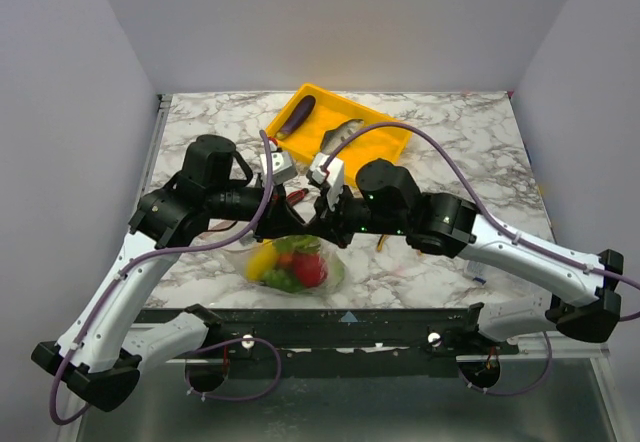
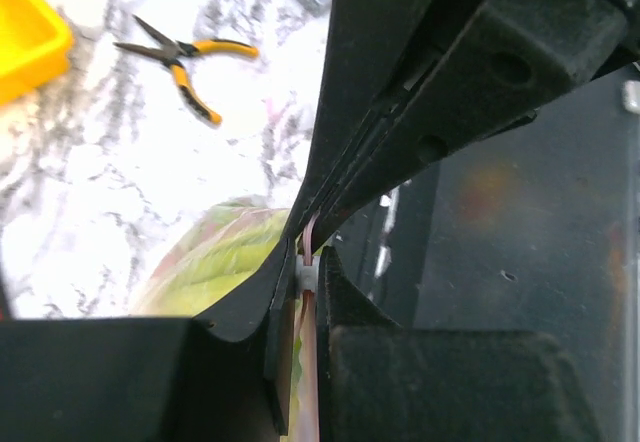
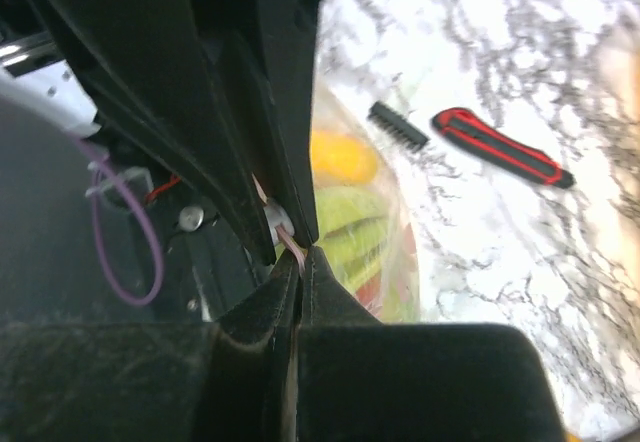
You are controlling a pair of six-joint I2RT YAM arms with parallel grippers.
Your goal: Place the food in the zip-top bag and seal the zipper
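The zip-top bag [image 1: 296, 264] hangs low over the table's near edge, with yellow squash [image 3: 342, 157], green lettuce [image 2: 222, 258] and a red tomato [image 1: 310, 268] showing through it. Both grippers meet above it, tip to tip. My left gripper [image 2: 308, 260] is shut on the pinkish zipper [image 2: 309, 307], right at a small white slider piece. My right gripper [image 3: 304, 258] is shut on the same strip, the zipper [image 3: 290, 240], from the other side. In the top view the left gripper [image 1: 292, 200] and right gripper [image 1: 322, 210] are nearly touching. A purple eggplant [image 1: 295, 114] and a grey fish [image 1: 345, 130] lie in the yellow tray [image 1: 385, 147].
Yellow-handled pliers [image 2: 185, 58] lie on the marble right of the bag. A red-and-black pocket knife [image 3: 500, 147] and a small black comb-like piece [image 3: 398, 125] lie behind the bag. The tray sits at the back centre. The black frame edge runs just below the bag.
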